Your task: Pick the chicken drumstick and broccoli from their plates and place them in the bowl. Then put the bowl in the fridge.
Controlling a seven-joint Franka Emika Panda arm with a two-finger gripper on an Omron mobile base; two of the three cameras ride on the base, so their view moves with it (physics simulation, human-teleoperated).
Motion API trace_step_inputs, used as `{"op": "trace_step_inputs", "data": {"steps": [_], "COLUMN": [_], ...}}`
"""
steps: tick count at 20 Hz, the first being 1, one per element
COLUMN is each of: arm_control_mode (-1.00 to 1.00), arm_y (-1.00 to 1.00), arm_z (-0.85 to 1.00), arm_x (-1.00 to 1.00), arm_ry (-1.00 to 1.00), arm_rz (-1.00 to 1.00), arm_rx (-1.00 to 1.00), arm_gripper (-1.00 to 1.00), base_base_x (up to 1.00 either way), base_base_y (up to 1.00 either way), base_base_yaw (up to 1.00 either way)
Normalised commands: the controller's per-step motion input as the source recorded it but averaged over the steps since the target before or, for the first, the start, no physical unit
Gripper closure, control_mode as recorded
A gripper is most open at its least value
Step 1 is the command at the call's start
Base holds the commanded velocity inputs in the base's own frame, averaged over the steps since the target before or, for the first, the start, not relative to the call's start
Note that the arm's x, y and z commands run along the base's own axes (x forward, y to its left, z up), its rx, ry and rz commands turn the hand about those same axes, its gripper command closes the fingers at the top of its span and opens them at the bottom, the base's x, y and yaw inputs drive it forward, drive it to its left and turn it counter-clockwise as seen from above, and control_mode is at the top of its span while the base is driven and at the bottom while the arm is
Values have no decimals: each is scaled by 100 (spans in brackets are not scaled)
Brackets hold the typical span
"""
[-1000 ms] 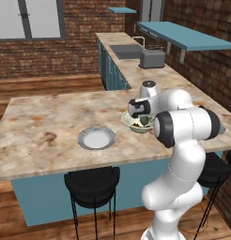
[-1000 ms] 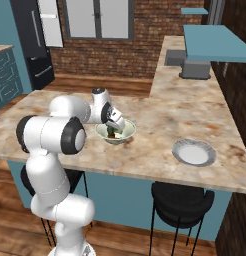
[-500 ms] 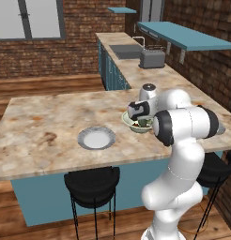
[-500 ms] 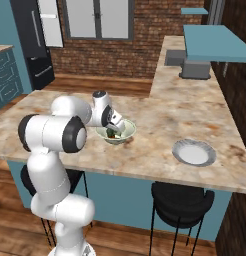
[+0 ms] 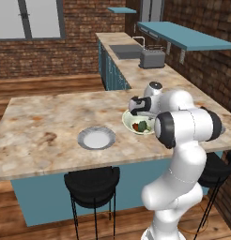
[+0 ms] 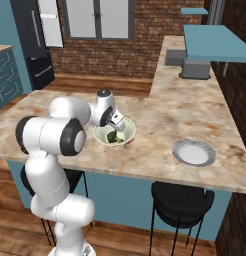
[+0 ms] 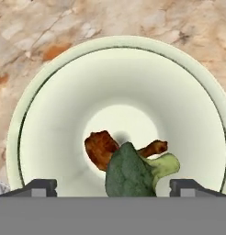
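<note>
The pale green bowl (image 7: 50, 119) stands on the island counter, seen from straight above in the hand view. In its bottom lies the reddish-brown chicken drumstick (image 7: 100, 148), with the broccoli (image 7: 133, 172) resting partly on top of it. My gripper (image 7: 113, 187) hangs just over the bowl, open, its fingertips (image 7: 41, 186) wide on either side of the broccoli and clear of it. From the base, the bowl (image 5: 131, 125) (image 6: 126, 139) sits under the gripper (image 5: 136, 111) (image 6: 118, 126). One plate (image 5: 96, 138) (image 6: 194, 153) lies bare. The fridge (image 6: 37, 45) stands far back left.
A toaster (image 5: 152, 58) and a sink (image 5: 124, 48) sit on the back counter under a teal shelf (image 5: 183, 35). Black stools (image 5: 91, 180) (image 6: 181, 200) stand at the island's near edge. Marbled counter (image 5: 37, 126) stretches to the left of the plate.
The jaws have spread wider over the bowl, leaving the broccoli lying free on the drumstick. The wrist has tilted and the hand has lifted a little off the food.
</note>
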Motion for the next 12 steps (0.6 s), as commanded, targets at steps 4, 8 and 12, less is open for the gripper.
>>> {"op": "trace_step_inputs", "data": {"steps": [4, 8, 12], "arm_control_mode": [-100, -100, -100], "arm_y": [13, 16, 17], "arm_z": [37, 16, 0], "arm_x": [0, 11, 19], "arm_ry": [-5, -3, 0], "arm_rz": [10, 20, 20], "arm_rx": [7, 0, -2], "arm_gripper": [-100, -100, -100], "base_base_x": [0, 0, 0], "base_base_y": [0, 0, 0], "base_base_yaw": [0, 0, 0]}}
